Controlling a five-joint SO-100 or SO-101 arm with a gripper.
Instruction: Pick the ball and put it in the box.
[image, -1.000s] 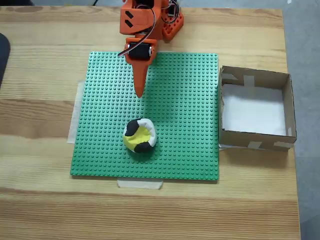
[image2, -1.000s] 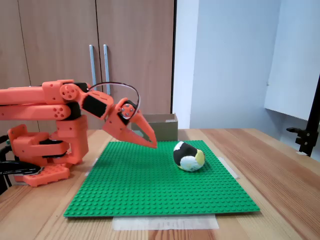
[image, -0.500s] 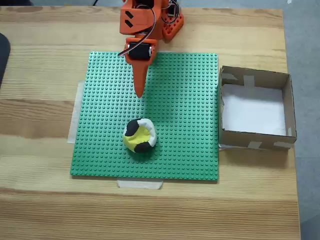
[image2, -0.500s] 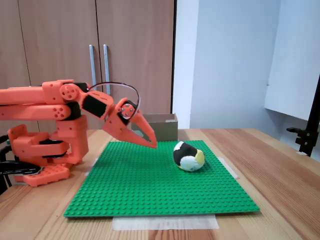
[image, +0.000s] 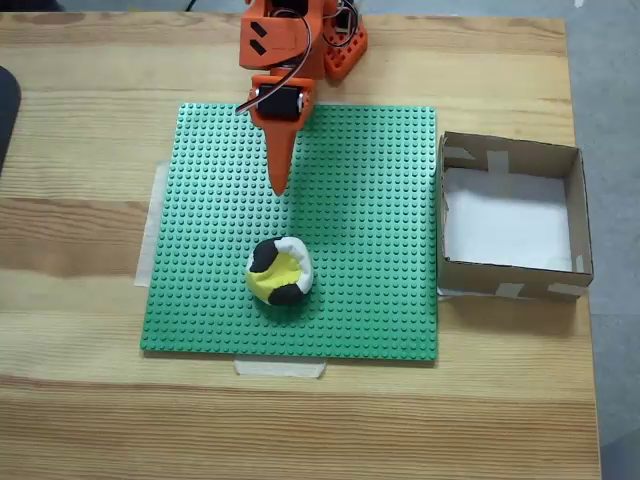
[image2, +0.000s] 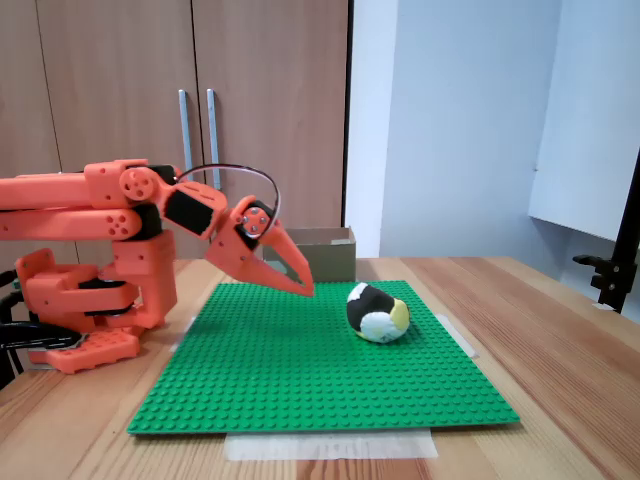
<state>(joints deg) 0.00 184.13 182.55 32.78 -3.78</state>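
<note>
So nothing is done yet: the ball (image: 280, 270) lies on the green baseplate (image: 370, 200), well apart from the empty box (image: 510, 217), and the gripper (image: 279, 188) hangs near it, fingers closed on nothing.

We are looking at the ball (image: 280, 271) as our landmark: it is sitting alone on the green plate (image: 370, 200), with bare studs lying open all round it. The gripper (image: 279, 186), fingers together, is hanging above the plate just short of the ball, and nothing is standing between them. From the ball toward the box (image: 575, 215), the plate is lying open; only the box's low near wall is rising in the way, and its top is standing open.
</note>
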